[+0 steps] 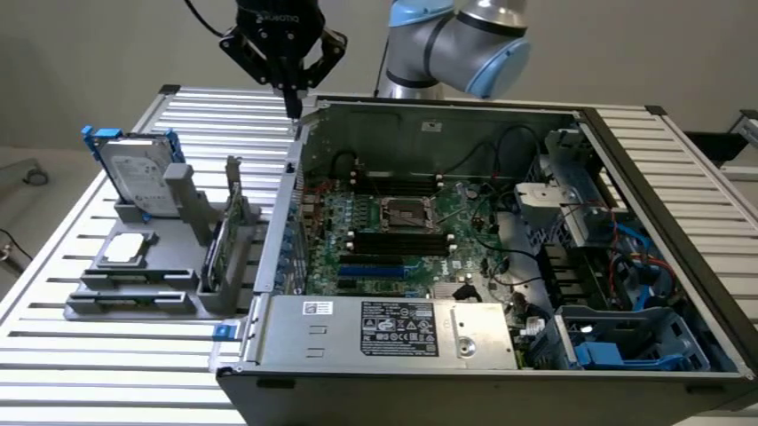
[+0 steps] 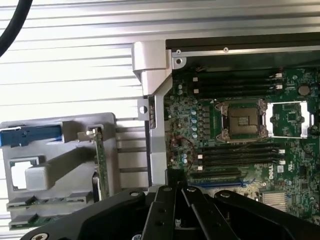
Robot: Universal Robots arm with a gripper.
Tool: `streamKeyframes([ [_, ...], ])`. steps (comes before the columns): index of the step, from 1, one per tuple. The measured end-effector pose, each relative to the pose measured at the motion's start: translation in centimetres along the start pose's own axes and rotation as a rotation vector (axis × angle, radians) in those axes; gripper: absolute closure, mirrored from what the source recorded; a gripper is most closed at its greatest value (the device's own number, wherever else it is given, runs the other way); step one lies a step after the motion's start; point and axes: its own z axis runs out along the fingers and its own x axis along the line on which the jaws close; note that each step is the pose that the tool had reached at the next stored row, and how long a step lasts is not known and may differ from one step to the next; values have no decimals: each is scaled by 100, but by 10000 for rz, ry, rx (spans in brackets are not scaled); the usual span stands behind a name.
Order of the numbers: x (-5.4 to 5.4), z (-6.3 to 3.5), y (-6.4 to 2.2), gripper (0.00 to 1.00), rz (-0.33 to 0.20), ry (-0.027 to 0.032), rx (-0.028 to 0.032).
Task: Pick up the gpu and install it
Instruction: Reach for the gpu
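Observation:
The gpu (image 1: 225,241) stands on edge in a grey holder (image 1: 142,288) at the exterior view's left, its silver bracket pointing up. In the wrist view the gpu (image 2: 100,165) appears as a thin green strip seen edge-on. My gripper (image 1: 289,99) hangs just above the open computer case's rear corner, well apart from the card. Its black fingers are shut together with nothing between them. In the wrist view the gripper (image 2: 175,176) sits over the case wall beside the motherboard (image 2: 240,140).
The grey holder also carries a silver hard drive with blue rails (image 1: 134,170) and a small square chip (image 1: 127,249). The open case (image 1: 663,222) holds the motherboard (image 1: 403,232), cables, a power supply (image 1: 403,330) and blue drive bays (image 1: 616,351). All of it rests on a slatted metal table (image 1: 71,231).

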Motion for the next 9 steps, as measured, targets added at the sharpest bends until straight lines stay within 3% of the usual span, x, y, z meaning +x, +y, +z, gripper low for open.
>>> streamKeyframes([
  [9,412,29,60,89,1,0,0],
])
